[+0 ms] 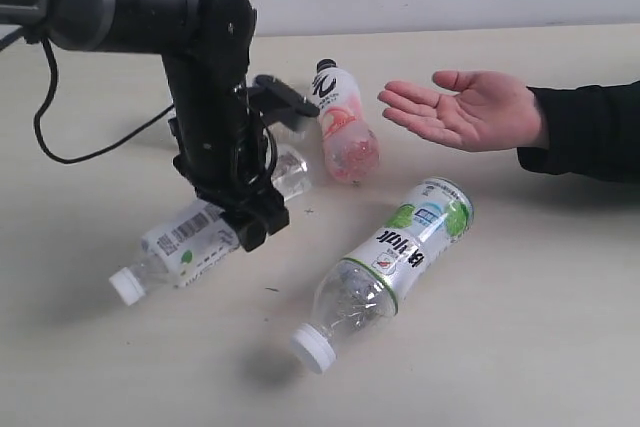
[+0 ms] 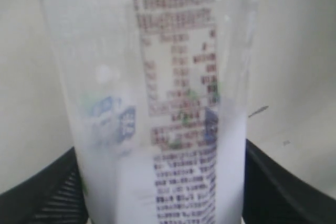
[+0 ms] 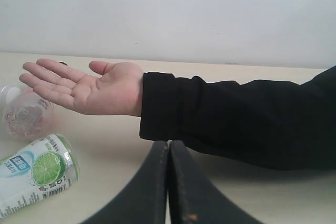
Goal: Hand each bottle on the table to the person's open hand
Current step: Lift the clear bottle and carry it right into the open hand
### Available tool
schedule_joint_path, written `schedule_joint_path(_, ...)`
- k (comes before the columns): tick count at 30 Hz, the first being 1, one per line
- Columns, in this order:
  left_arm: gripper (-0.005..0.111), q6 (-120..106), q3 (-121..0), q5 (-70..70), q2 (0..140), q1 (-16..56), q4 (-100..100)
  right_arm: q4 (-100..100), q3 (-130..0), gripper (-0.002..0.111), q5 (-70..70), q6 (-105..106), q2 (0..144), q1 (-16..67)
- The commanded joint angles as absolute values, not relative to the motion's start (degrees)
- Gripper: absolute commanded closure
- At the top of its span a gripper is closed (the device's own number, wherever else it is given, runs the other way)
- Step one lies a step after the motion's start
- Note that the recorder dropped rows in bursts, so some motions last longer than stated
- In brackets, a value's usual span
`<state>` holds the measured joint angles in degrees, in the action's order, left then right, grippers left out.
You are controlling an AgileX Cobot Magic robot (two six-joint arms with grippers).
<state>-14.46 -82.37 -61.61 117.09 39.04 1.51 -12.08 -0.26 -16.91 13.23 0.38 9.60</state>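
Left hand (image 1: 274, 169): spread wide and holding the barcode bottle (image 1: 188, 243) near its clear base, one finger on each side.
Fingers (image 2: 37, 203): in the left wrist view both dark fingers meet the bottle's sides; the print on the label is blurred.
Barcode bottle: on its side low at the desk (image 1: 520, 347), white cap pointing to the near left of the exterior view; whether it rests on the wood I cannot tell.
Pink bottle (image 1: 345, 129): lying on the desk just beyond the left hand, black cap at its far end, between that hand and the person's palm (image 1: 462, 112).
Person's palm: open and facing up on the right, a black sleeve (image 1: 590, 132) behind it.
Lime-label bottle (image 1: 392, 265): lying on the desk in front of the palm, white cap nearest the camera, apart from the other two.
Right hand (image 3: 168, 148): its two fingers pressed flat together, pointing toward the sleeve.
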Motion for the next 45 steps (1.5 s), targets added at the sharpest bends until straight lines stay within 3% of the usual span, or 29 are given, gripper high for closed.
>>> schedule_joint_path(1, 0.107, -5.34, -86.84, -64.42, 112.88, 39.41, 2.78, -11.99, 0.00, 0.108, -16.56, 13.29, 0.00, 9.33)
schedule_joint_path(12, 0.107, -0.85, -96.31, -63.24, 108.75, 40.60, 23.55, -11.99, 0.00, 0.108, -16.56, 13.29, 0.00, 9.33)
schedule_joint_path(20, 0.107, 5.10, -99.89, -46.82, 108.75, 46.62, 24.81, -11.99, 0.00, 0.108, -16.56, 13.29, 0.00, 9.33)
schedule_joint_path(28, 0.107, 11.37, -100.76, -35.43, 109.45, 46.60, 31.28, -11.99, 0.00, 0.108, -16.56, 13.29, 0.00, 9.33)
schedule_joint_path(45, 0.107, -2.93, -102.84, -27.30, 127.41, 43.95, 55.63, -11.99, 0.00, 0.108, -16.56, 13.29, 0.00, 9.33)
